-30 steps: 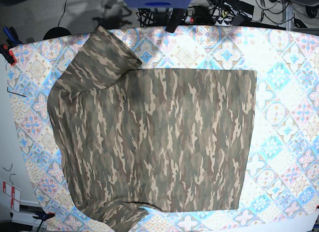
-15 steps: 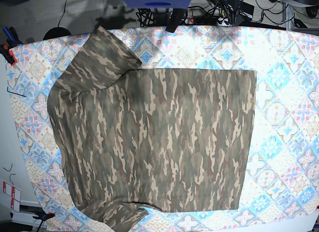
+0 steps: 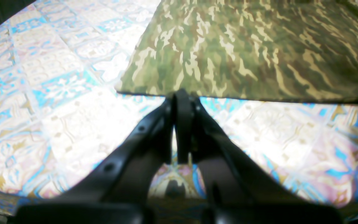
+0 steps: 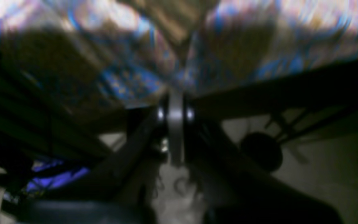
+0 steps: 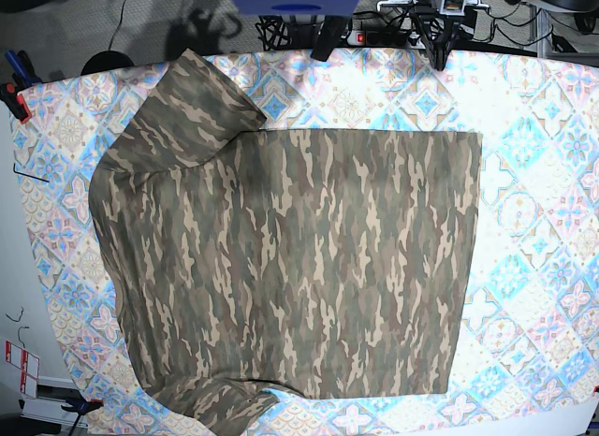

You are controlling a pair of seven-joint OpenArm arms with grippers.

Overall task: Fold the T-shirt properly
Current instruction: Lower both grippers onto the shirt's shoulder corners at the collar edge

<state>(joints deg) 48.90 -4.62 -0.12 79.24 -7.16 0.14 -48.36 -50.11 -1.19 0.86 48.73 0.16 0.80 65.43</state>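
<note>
T-shirt (image 5: 290,268): soft matt cloth, camouflage print, lying smooth. Tablecloth (image 5: 543,221): smooth printed fabric with slight sheen under light. Left gripper (image 3: 182,102): matt black plastic fingers.

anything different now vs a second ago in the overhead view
The left gripper has come into the base view at the top edge, reaching down over the far side of the tablecloth toward the T-shirt. Its jaws are shut and hold nothing. The T-shirt lies spread flat exactly as before, untouched, and the right gripper stays shut, its fingertips just showing at the top edge of the base view.
</note>
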